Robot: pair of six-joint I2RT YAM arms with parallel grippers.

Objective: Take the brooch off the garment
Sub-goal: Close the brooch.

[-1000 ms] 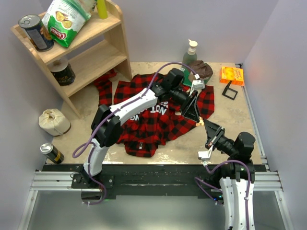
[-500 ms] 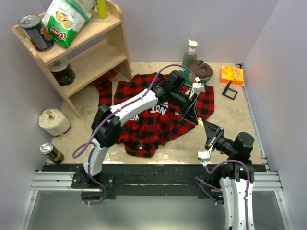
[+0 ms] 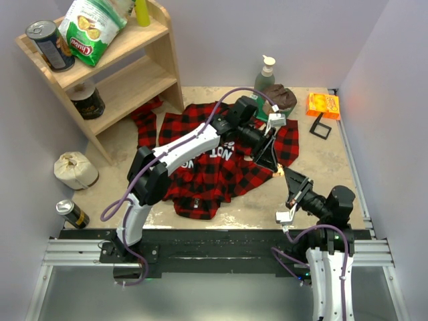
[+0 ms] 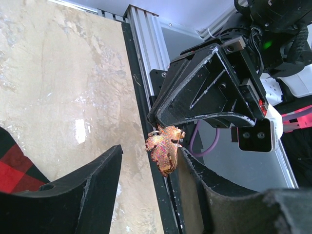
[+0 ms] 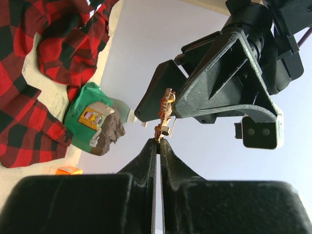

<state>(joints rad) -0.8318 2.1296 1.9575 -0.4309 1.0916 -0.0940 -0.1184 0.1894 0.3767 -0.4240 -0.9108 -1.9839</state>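
Note:
The brooch (image 4: 165, 146), a small gold-copper leaf, hangs in the air off the garment. My right gripper (image 5: 158, 142) is shut on its lower edge. My left gripper (image 4: 150, 151) is open around the brooch, which sits close to its right finger with a wide gap on the other side. From above, the brooch (image 3: 280, 170) is a pale speck between the left gripper (image 3: 273, 162) and the right gripper (image 3: 285, 174), just past the shirt's right edge. The garment (image 3: 200, 177), a red-and-black plaid shirt, lies spread under the left arm.
A wooden shelf (image 3: 144, 83) at the back left carries a chips bag and cans. A soap bottle (image 3: 265, 72), a brown cloth lump (image 3: 281, 97), an orange box (image 3: 323, 105) and a black frame (image 3: 319, 128) stand at the back right. A can (image 3: 71, 214) and a pale bundle (image 3: 75, 170) are at the left.
The left gripper dipped slightly toward the shirt and came back, its jaws narrowing a little and widening again. The right gripper stayed still, shut on the brooch.

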